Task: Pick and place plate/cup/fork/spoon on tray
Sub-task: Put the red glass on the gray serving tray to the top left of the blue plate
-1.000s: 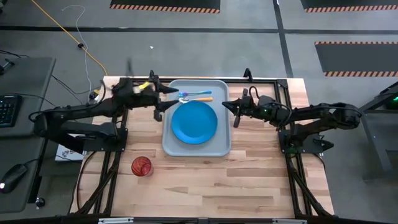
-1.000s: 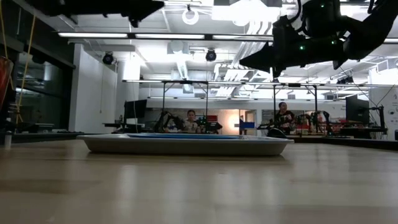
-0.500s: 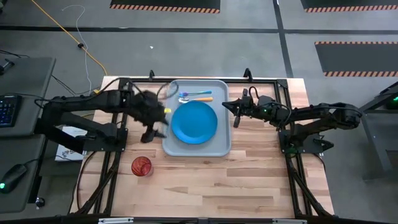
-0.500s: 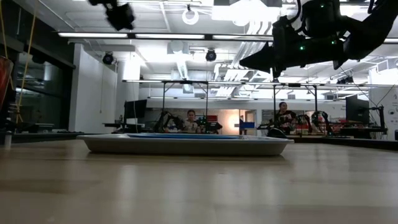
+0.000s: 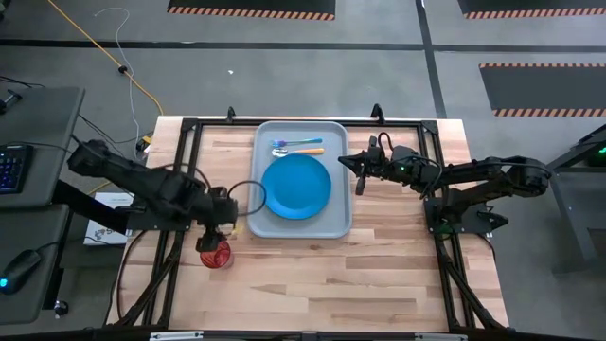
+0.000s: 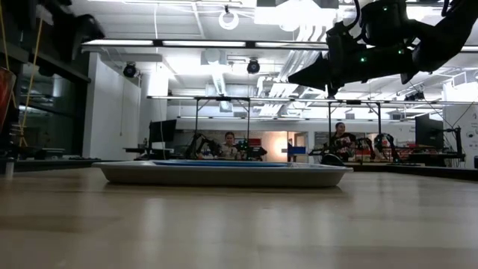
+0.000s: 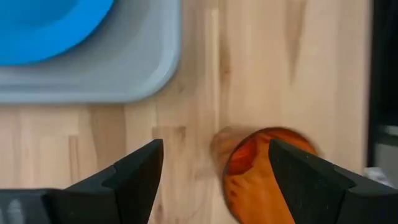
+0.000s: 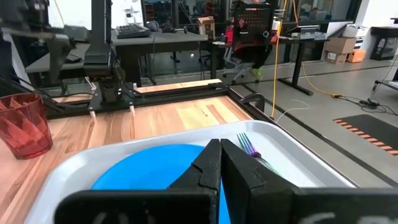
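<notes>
The grey tray (image 5: 341,204) lies at the table's middle. It holds the blue plate (image 5: 296,186), the fork (image 5: 301,143) and the spoon (image 5: 305,151) along its far rim. The red-orange cup (image 5: 216,256) stands upright on the wood, near-left of the tray. My left gripper (image 5: 214,230) hovers just above the cup, open, pointing down. In the left wrist view (image 7: 214,158) the cup (image 7: 261,171) shows below the gap, close to one finger. My right gripper (image 5: 358,171) is shut and empty, in the air at the tray's right rim.
The right wrist view shows the plate (image 8: 155,165), the fork (image 8: 249,147) and the cup (image 8: 25,124) beyond the shut fingers. A black frame (image 5: 180,152) runs round the table's edges. Bare wood lies in front of the tray. People sit in the room behind.
My left gripper has swung from above the tray's far-left corner toward the table's near edge and now stands over the cup. The right arm and the tableware on the tray have kept still.
</notes>
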Controlling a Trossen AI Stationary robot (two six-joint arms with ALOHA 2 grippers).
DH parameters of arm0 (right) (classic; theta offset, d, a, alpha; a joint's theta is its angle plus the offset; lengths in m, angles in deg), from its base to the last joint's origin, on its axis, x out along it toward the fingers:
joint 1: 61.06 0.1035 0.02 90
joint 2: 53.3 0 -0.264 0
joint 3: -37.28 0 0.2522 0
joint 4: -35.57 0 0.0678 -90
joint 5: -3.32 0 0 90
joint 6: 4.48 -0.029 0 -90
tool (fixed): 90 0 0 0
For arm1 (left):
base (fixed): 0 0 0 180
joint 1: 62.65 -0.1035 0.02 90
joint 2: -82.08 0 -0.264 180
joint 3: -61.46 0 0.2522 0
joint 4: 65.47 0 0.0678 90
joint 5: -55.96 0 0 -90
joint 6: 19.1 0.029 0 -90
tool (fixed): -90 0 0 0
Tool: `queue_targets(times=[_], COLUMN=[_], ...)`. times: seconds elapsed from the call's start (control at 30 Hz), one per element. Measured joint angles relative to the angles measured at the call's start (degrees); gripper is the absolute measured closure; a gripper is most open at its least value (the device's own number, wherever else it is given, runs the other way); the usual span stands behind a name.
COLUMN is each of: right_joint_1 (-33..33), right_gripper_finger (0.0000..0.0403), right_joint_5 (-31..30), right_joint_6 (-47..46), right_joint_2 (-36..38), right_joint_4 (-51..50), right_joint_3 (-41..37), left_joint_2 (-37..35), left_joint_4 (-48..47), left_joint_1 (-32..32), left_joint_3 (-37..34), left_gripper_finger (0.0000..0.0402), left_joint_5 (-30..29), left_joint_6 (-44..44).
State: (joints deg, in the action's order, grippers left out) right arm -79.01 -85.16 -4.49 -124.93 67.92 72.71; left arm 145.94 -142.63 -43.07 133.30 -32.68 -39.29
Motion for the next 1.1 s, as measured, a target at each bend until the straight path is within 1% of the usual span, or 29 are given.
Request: queue_targets(times=[0.07, 0.17, 0.33, 0.5, 0.6, 0.73, 0.87, 0.97, 1.03, 1.1], right_joint_1=[0.00, 0.00, 0.00, 0.00, 0.00, 0.00, 0.00, 0.00, -0.01, -0.01], right_gripper_finger=[0.0402, 0.0402, 0.0402, 0.0402, 0.0402, 0.0402, 0.0402, 0.0402, 0.0402, 0.0402], right_joint_5=[0.00, 0.00, 0.00, 0.00, 0.00, 0.00, 0.00, -0.02, -0.02, -0.02], right_joint_6=[-0.02, -0.02, -0.02, -0.02, -0.02, -0.04, -0.02, -0.04, -0.04, -0.04], right_joint_2=[0.00, 0.00, 0.00, 0.00, 0.00, 0.00, 0.00, 0.00, -0.02, -0.02], right_joint_4=[0.00, 0.00, -0.10, -0.63, -0.92, -0.96, -1.29, -1.29, -1.29, -1.29], right_joint_3=[0.00, 0.00, 0.00, 0.00, 0.00, 0.00, 0.00, 0.00, 0.00, 0.00], left_joint_2=[0.00, -0.02, -0.01, 0.00, 0.00, 0.04, 0.04, 0.02, 0.02, 0.02], left_joint_4=[-0.16, -0.17, 0.40, 0.91, 1.26, 5.40, 7.93, 8.02, 8.02, 8.02], left_joint_1=[1.67, 3.35, 4.91, 5.89, 6.03, 6.05, 6.05, 6.03, 6.03, 6.03], left_joint_3=[-1.82, -4.52, -7.87, -9.05, -11.07, -15.01, -16.46, -16.51, -16.51, -16.51], left_gripper_finger=[0.0119, 0.0119, 0.0119, 0.0119, 0.0119, 0.0119, 0.0122, 0.0142, 0.0168, 0.0204], left_joint_5=[-2.02, -2.70, -0.42, -0.27, -0.24, 1.93, 2.13, 2.14, 2.53, 3.20], left_joint_6=[-1.58, -3.57, -5.80, -6.91, -8.23, -8.56, -8.65, -8.73, -8.75, -9.31])
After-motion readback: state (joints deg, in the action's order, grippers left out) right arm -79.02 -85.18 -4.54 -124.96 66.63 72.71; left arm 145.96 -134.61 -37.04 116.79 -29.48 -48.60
